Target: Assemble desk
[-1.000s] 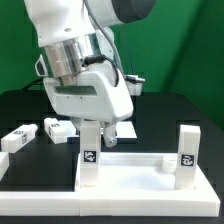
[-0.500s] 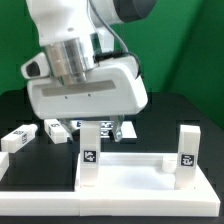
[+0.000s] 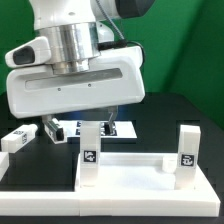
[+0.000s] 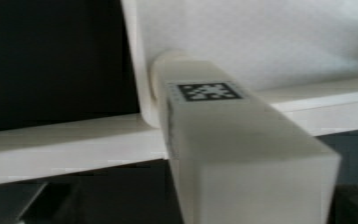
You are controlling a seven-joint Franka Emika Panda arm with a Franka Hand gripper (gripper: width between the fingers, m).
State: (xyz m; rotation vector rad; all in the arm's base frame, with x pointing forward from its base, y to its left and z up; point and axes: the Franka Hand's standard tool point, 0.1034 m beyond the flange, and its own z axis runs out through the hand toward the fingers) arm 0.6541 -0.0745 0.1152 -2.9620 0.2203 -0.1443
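1. The desk top (image 3: pixel 140 178) is a white plastic rectangular tray with a raised rim. It lies flat in the lower centre and lower right of the exterior view.
2. Two white block legs stand upright on it. The left leg (image 3: pixel 90 150) is at the tray's left end and the right leg (image 3: pixel 187 148) is at its right end. Each is square-edged and carries a small black-and-white square tag on its front face.
3. The wrist view shows one leg block (image 4: pixel 229 150) close up, smooth and matte, with a pixelated tag on its end and a white rim running behind it. This is the left leg.
4. Two loose legs lie flat at the left edge of the exterior view, the outer loose leg (image 3: pixel 17 139) and the inner loose leg (image 3: pixel 55 128).
5. The gripper (image 3: pixel 103 112) hangs above the left leg beneath a bulky glossy white housing. Its fingers are parted.
6. The marker board (image 3: pixel 122 129) lies flat behind the tray on the black table (image 3: pixel 35 168).
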